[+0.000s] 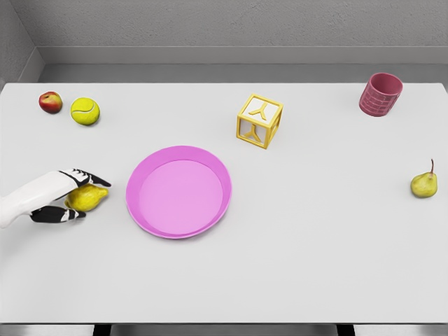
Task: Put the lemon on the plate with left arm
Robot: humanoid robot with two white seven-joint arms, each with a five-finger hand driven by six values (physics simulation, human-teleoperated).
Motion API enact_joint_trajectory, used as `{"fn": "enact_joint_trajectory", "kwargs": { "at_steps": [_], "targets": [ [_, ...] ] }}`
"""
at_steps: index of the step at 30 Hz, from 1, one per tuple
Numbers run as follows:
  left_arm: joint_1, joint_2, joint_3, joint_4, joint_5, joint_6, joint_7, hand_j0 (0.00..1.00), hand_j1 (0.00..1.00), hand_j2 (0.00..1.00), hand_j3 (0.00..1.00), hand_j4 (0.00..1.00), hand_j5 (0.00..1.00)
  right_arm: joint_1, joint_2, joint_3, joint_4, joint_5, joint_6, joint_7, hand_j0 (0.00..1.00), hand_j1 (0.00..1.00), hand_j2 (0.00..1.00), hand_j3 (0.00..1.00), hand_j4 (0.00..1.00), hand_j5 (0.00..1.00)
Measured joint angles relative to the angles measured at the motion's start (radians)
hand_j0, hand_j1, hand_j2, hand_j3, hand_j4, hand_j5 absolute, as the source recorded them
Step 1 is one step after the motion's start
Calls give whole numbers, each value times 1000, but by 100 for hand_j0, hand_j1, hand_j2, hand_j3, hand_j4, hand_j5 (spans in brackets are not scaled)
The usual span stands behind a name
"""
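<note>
Clearly, our left hand [68, 196] was clasped around the lemon [87, 197], which lay on the table [315, 266] just left of the plate [178, 191], not touching it. Beyond the plate to its right stood a yellow block [259, 120]; far right lay a pear [423, 183].

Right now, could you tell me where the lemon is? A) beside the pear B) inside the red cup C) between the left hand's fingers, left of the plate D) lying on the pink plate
C: the lemon sits between the fingers of the left hand, on the table just left of the pink plate.
</note>
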Motion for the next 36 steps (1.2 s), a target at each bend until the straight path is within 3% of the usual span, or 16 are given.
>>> {"fn": "enact_joint_trajectory", "kwargs": {
  "at_steps": [11, 27, 36],
  "targets": [
    [0, 3, -1, -4, -11, 0, 0, 56, 56, 56, 56, 56, 56, 0, 0, 0, 0, 0, 0, 0, 100, 100, 100, 100, 100, 100],
    [-21, -4, 17, -16, 0, 0, 0, 56, 56, 56, 56, 56, 56, 0, 0, 0, 0, 0, 0, 0, 100, 100, 100, 100, 100, 100],
    [-12, -8, 20, -154, 3, 0, -1, 56, 56, 56, 56, 56, 56, 0, 0, 0, 0, 0, 0, 0, 100, 100, 100, 100, 100, 100]
  ]
}}
